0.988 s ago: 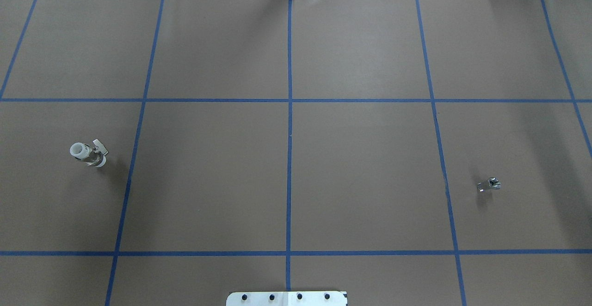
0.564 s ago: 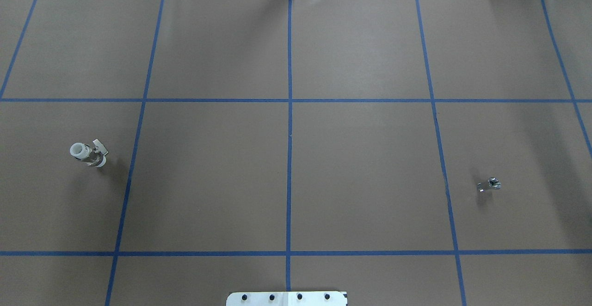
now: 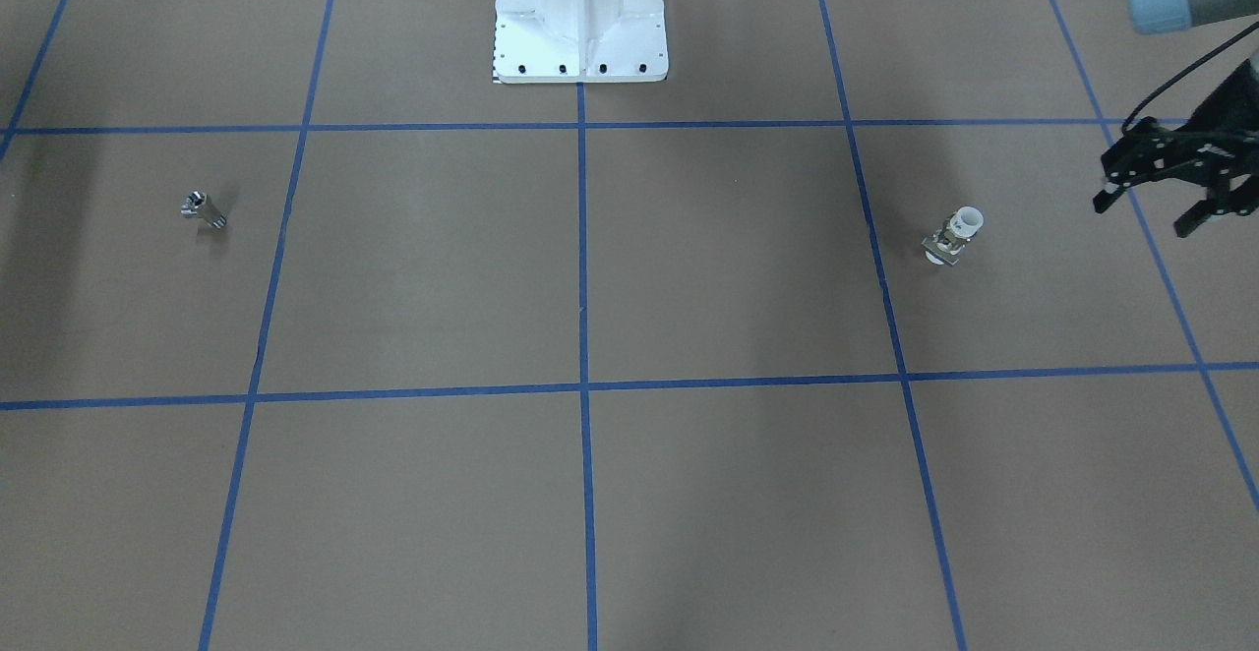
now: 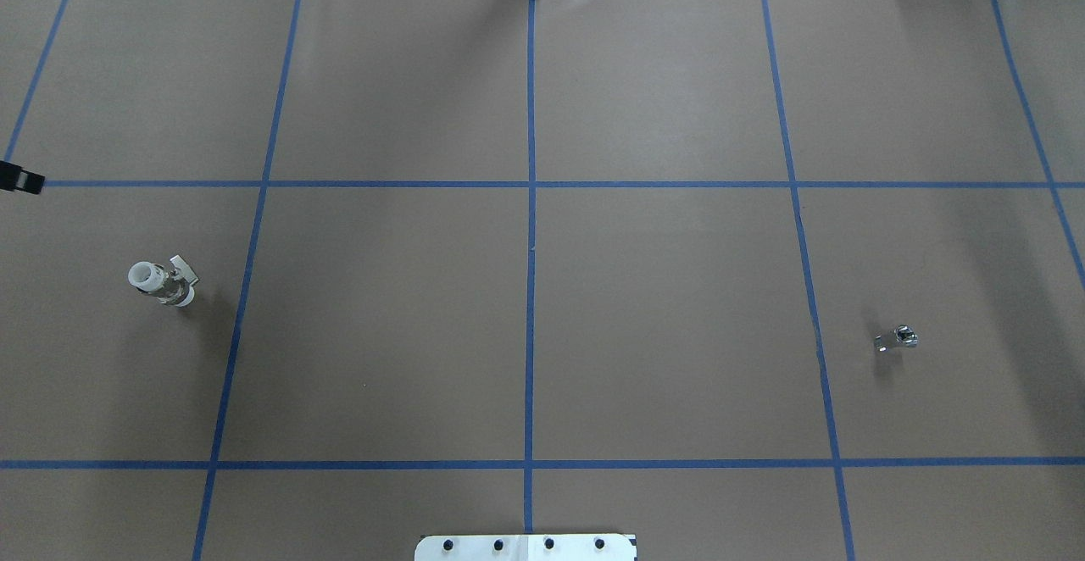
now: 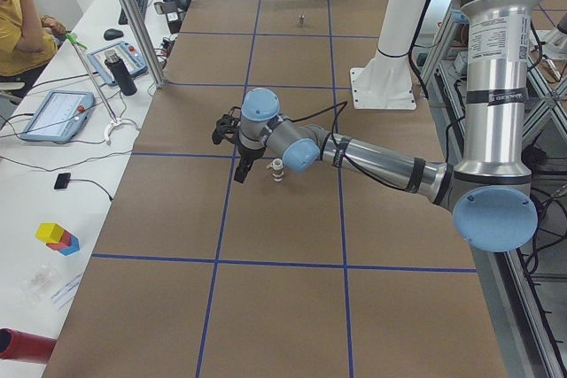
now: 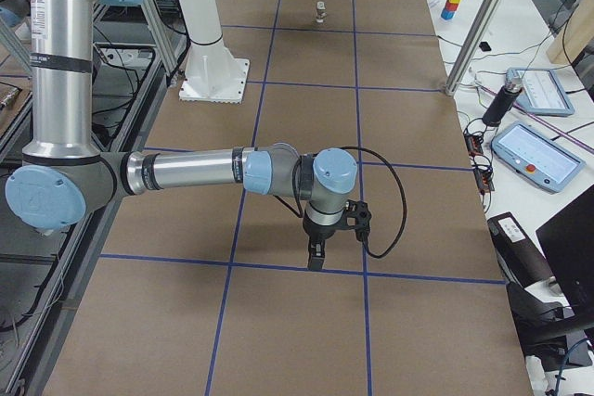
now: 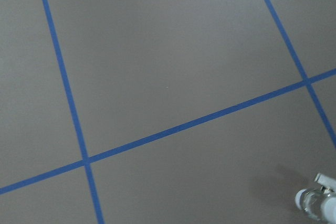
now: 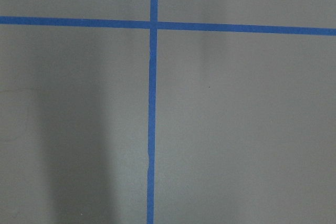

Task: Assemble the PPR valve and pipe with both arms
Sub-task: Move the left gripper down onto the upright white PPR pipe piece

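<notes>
The PPR valve point(image 4: 161, 283) stands on the brown table on my left side, white socket end up, with its flat lever to the side. It also shows in the front view point(image 3: 954, 235) and at the left wrist view's bottom corner point(image 7: 320, 205). The pipe point(image 4: 897, 339), a tiny shiny metal stub, stands alone on the right side point(image 3: 203, 208). My left gripper point(image 3: 1144, 215) is open and empty, hovering a short way outboard of the valve point(image 5: 276, 168). My right gripper point(image 6: 316, 249) shows only in the exterior right view, over bare table; it is open.
The white bolted pedestal point(image 3: 580, 22) stands at the robot's side of the table. Blue tape lines point(image 4: 531, 247) divide the brown mat into squares. Aluminium posts point(image 5: 133, 24) and a desk with tablets point(image 5: 55, 114) border the operators' side.
A black fingertip of my left gripper has come into the overhead view at its left edge. The valve and the pipe have not moved.
</notes>
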